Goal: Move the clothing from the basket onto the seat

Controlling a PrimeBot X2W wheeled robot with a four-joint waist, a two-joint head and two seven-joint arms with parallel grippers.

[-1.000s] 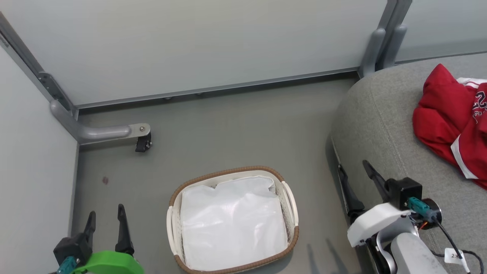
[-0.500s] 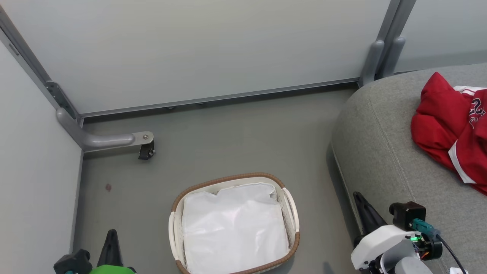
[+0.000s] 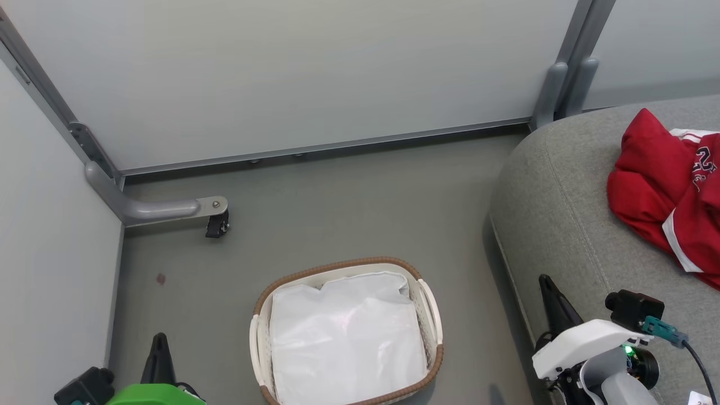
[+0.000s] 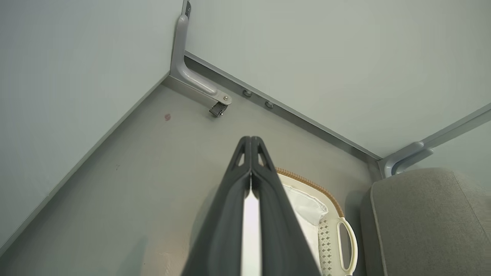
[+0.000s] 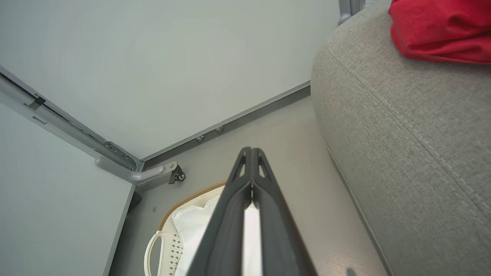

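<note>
The clothing (image 3: 669, 197) lies on the seat (image 3: 562, 214), right of the basket (image 3: 430, 315).

Grey floor (image 3: 349, 197), pale panel walls (image 3: 281, 67), metal castor foot (image 3: 216, 224)

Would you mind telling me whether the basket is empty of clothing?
Empty of clothing: inside the basket there is just its white liner, while the red clothing lies on the seat.

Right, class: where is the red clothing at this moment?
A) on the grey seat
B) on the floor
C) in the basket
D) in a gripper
A: the clothing lies heaped on the seat, while the basket holds its white liner and nothing red.
</note>
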